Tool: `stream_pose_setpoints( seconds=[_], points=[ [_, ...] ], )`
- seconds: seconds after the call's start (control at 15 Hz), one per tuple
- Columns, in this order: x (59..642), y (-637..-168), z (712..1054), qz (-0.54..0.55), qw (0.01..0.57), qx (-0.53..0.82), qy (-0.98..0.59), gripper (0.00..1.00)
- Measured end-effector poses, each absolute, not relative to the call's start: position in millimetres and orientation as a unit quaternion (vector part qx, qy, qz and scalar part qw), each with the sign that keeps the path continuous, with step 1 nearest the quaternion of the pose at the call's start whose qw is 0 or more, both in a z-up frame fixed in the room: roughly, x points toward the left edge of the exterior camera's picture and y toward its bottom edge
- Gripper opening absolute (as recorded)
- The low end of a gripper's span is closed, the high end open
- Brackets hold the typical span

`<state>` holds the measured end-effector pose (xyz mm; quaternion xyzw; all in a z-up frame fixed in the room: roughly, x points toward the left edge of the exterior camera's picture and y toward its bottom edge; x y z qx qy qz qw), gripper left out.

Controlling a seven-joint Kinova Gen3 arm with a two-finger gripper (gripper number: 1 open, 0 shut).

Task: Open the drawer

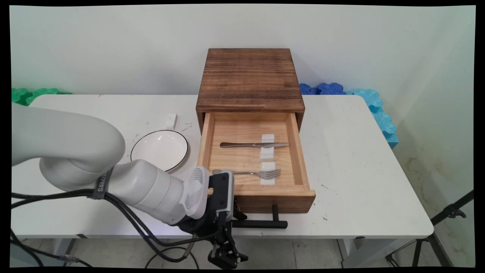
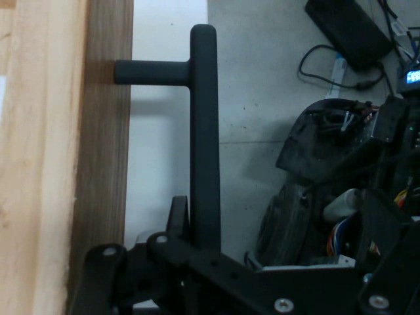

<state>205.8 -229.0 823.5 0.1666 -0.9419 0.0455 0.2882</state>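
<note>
A dark wooden box [image 1: 250, 79] stands at the table's back, and its light wooden drawer [image 1: 252, 197] is pulled out toward the near edge. Inside lie a knife [image 1: 254, 145] and a fork [image 1: 257, 173], each across a white strip. The drawer's black bar handle [image 1: 261, 224] juts out at the table's front edge. My gripper [image 1: 227, 254] points down past the handle's left end, wide open. In the hand view the bar runs up from between the black linkage of the gripper [image 2: 200, 230], with the drawer front [image 2: 98, 164] to its left.
A white plate with a dark rim [image 1: 159, 149] sits left of the drawer, and a small white block [image 1: 171, 120] lies behind it. Below the hand is the floor, with cables and black equipment [image 2: 341, 197]. A tripod leg [image 1: 451, 212] stands at the right.
</note>
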Motion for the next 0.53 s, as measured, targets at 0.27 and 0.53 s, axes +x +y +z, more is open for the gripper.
stream_pose_setpoints(
  seconds=[0.27, 0.53],
  points=[
    [205.6, -223.5, 825.0, 0.043, 0.289, 0.165, -0.942, 1.0],
    [206.4, -219.5, 826.3, 0.043, 0.29, 0.163, -0.942, 1.0]
  ],
)
